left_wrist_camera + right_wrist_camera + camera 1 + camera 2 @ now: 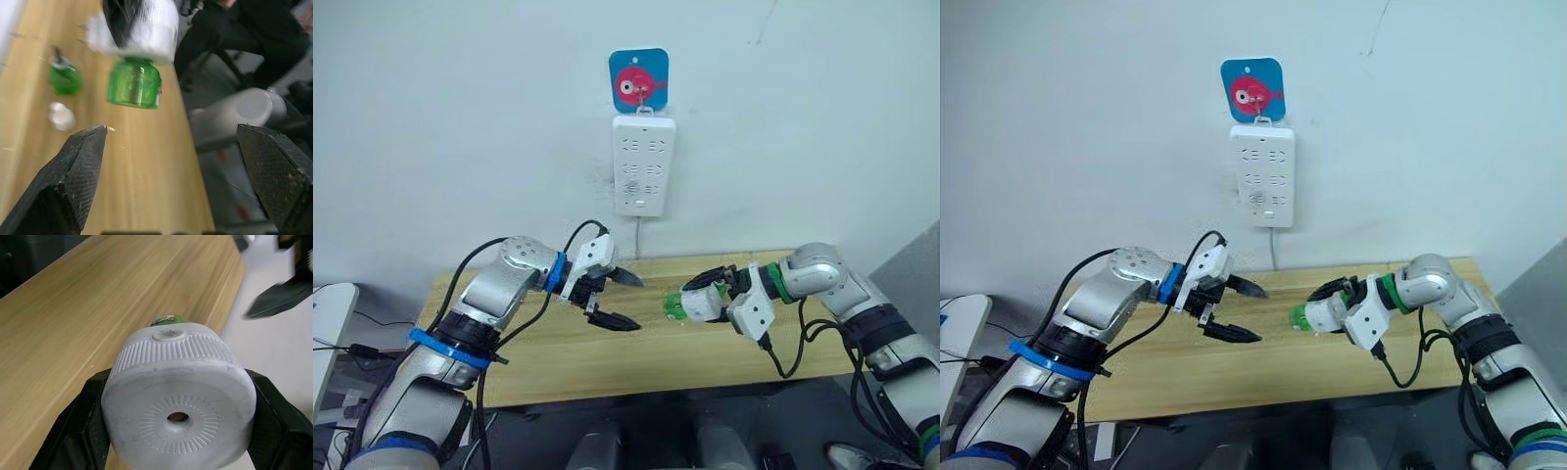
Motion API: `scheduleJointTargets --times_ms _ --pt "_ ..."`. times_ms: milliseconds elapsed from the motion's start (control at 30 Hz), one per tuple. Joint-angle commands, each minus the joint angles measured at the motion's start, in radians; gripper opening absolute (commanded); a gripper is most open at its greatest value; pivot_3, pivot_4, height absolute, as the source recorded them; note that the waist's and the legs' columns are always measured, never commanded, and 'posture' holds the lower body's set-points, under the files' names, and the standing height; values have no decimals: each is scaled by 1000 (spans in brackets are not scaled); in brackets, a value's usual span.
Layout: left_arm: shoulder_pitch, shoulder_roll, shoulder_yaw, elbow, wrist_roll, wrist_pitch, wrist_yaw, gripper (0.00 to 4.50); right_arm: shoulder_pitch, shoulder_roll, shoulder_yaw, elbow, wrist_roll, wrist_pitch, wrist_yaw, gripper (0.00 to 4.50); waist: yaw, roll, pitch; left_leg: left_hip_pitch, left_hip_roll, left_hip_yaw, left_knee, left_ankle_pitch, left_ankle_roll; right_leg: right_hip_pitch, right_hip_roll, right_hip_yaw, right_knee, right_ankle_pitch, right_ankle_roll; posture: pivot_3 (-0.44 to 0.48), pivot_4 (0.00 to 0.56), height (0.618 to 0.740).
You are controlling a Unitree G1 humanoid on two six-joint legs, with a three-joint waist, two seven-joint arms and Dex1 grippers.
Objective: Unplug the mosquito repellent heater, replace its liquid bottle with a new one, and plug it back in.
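Observation:
My right gripper point(708, 296) is shut on the mosquito repellent heater point(706, 304), a small white round unit held on its side above the wooden table point(558, 362). A green liquid bottle point(674, 306) sticks out of the heater toward my left gripper point(633, 302). That gripper is open and hangs a short way from the bottle with nothing in it. In the left wrist view, a second green bottle point(64, 78) stands on the table beyond the held one point(134, 83), with a small white cap point(62, 116) next to it. The right wrist view shows the heater's round top with its centre hole point(178, 406).
A long white power strip point(643, 164) hangs on the wall above the table's back edge, under a blue hook plate with a pink fish point(638, 80). Its cord runs down behind the table. A white piece of furniture point(328, 323) stands at the far left.

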Motion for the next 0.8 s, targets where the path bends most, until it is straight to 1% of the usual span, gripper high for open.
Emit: scheduleJointTargets --times_ms 33,100,133,233,333,433,500,600,633,767,800 --pt "-84 -63 -37 97 75 -83 2 4500 -37 21 4 -58 17 -5 -19 3061 1 0 0 0 0 0 0 0 0 0 0 0 0 0 0 -1 101 740" --pt "-105 -91 -43 139 96 -101 -1 4500 -35 25 9 -87 20 7 -17 3061 -1 0 0 0 0 -1 1 0 0 1 0 0 0 0 0 -1 101 740" --pt "-112 -101 -46 154 104 -109 -6 4500 -32 26 11 -103 21 13 -15 3061 -5 0 0 0 0 -1 1 0 0 0 0 0 0 0 0 -16 102 740" --pt "-125 -126 -59 175 126 -121 -18 4500 -20 29 17 -147 22 34 -14 3061 -13 0 0 0 0 0 0 0 0 -1 0 1 0 0 0 -16 102 740" --pt "-126 -133 -80 183 154 -134 -38 4500 -19 35 17 -164 16 45 -22 3061 -15 0 0 0 0 -1 0 0 0 -1 0 1 0 0 0 -26 103 740" --pt "-126 -144 -81 188 159 -131 -44 3984 -27 38 16 -171 13 50 -27 3061 -16 0 0 0 0 -1 0 0 0 -1 1 1 0 0 0 -31 104 740" --pt "-130 -152 -80 194 162 -129 -46 3447 -32 38 18 -177 15 52 -27 3061 -16 0 0 0 0 -1 1 0 0 -1 1 1 0 0 0 -31 104 740" --pt "-132 -160 -81 197 164 -127 -56 2430 -34 40 23 -184 19 55 -26 3061 -16 0 0 0 0 -1 1 0 0 -1 1 1 0 0 0 -32 105 740" --pt "-129 -162 -80 190 163 -123 -58 2211 -33 42 26 -187 20 56 -25 3061 -16 0 0 0 0 -1 1 0 0 -1 1 1 0 0 0 -32 105 740" --pt "-120 -163 -77 170 162 -110 -68 2209 -34 45 33 -184 36 61 -16 3061 -16 0 0 0 0 -1 1 0 0 -1 1 1 0 0 0 -29 106 740" --pt "-119 -162 -75 168 163 -109 -68 2209 -33 45 35 -185 50 67 -11 3411 -16 0 0 0 0 -1 1 0 0 -1 1 1 0 0 0 -27 106 740"
